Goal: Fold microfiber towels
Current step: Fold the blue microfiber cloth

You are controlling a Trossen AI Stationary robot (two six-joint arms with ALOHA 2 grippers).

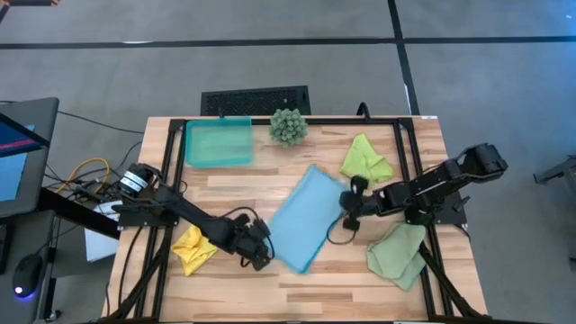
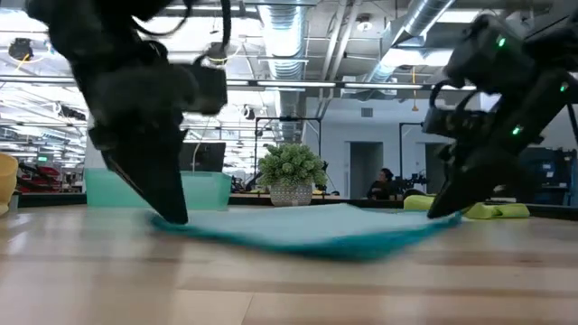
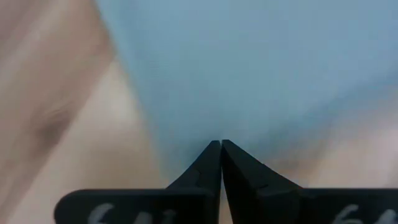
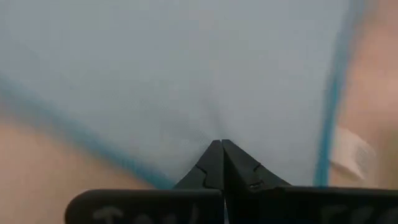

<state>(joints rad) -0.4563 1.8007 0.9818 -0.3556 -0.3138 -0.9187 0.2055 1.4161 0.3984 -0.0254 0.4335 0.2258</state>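
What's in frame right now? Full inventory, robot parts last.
light blue towel: 1, light blue, spread flat mid-table, pinched at two opposite edges
lime green towel: 1, lime green, crumpled, far right part of table
pale sage towel: 1, pale sage green, loosely bunched, near right corner
yellow towel: 1, yellow, crumpled, near left edge
tray: 1, teal translucent, far left of table
plant: 1, spiky green, far edge, centre
table: 1, light wood with black frame
person: 1, seated far back in the room, low view
left gripper: shut on the light blue towel's left edge
right gripper: shut on the light blue towel's right edge
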